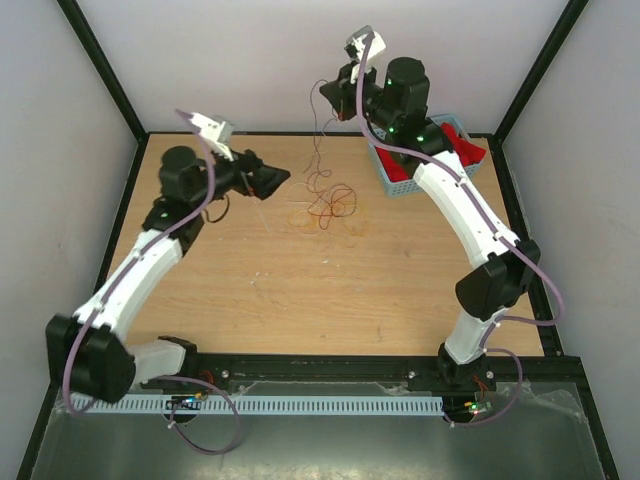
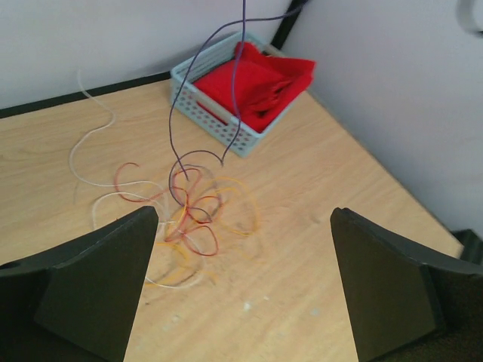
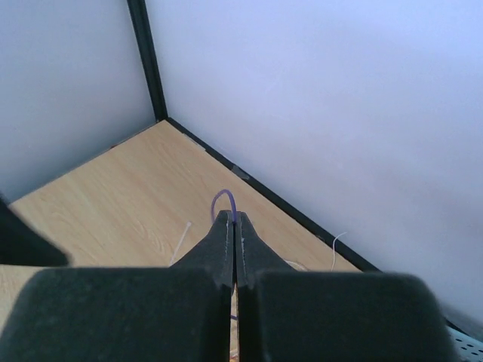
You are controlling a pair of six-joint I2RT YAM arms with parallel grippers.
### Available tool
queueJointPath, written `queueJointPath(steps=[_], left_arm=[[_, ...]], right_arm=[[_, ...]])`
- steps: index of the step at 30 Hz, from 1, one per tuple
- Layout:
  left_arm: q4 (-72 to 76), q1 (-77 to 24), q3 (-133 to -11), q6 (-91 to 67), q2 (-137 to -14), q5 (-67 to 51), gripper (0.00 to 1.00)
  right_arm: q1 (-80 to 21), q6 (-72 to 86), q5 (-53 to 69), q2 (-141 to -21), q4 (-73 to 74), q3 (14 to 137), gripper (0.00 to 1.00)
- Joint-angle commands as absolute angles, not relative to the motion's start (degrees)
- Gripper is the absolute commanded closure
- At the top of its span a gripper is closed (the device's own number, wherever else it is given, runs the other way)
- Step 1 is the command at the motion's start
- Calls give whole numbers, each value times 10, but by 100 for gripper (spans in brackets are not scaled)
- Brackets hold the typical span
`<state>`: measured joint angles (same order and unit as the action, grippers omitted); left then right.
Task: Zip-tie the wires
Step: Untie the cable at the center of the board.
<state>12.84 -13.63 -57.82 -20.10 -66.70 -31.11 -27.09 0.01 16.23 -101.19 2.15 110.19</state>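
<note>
1. Left claw (image 2: 245, 219) is spread wide, and there's nothing between its fingers (image 2: 98, 286). Its camera gives me a look down onto the tabletop (image 2: 324, 219).
2. There are the wires (image 2: 198, 211): a loose curl of red and orange loops lying flat on the wood, just past the gap of that claw.
3. From the overhead camera the heap sits toward the 12 o'clock side of the tabletop, roughly between the two arms.
4. One dark strand (image 2: 235, 83) climbs out of the heap and runs off the top of the left wrist view.
5. Right claw (image 3: 235, 226) is pinched tight, with a small loop of that dark strand poking out at its tip.
6. Overhead, the right claw is raised well off the wood at 12 o'clock from the heap. The strand hangs from it down to the loops.
7. The left claw is at 9 o'clock from the heap. It is near but not touching it.
8. A blue basket (image 2: 215, 113) sits at about 2 o'clock from the heap, near the far right corner, with a red cloth (image 2: 260, 75) folded inside.
9. Thin white strands (image 2: 79, 151) lie on the wood at 10 o'clock from the heap in the left wrist view. I can't tell what they are.
</note>
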Motion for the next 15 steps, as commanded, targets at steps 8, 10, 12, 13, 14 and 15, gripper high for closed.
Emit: queueJointPath(steps=[8,10,12,13,14,15], left_arm=[[376,-271,-644,-98,-879,-173,1],[376,-286,-661,-86,-899,-140,2],[376,-296,-667,-69,-913,-101,7],[376,-299,-669,-61,-918,-83,8],[375,-301,-670,-51,-923,-71,11],[375,-305,-670,-43,-928,-60,14]], right_arm=[[-279,4,193,-968,64,1079,100],[-279,4,193,-959,63,1075,100],[-279,3,190,-942,64,1068,100],[-279,3,187,-932,64,1064,100],[-279,5,184,-923,65,1061,100],[-279,6,184,-914,65,1058,100]])
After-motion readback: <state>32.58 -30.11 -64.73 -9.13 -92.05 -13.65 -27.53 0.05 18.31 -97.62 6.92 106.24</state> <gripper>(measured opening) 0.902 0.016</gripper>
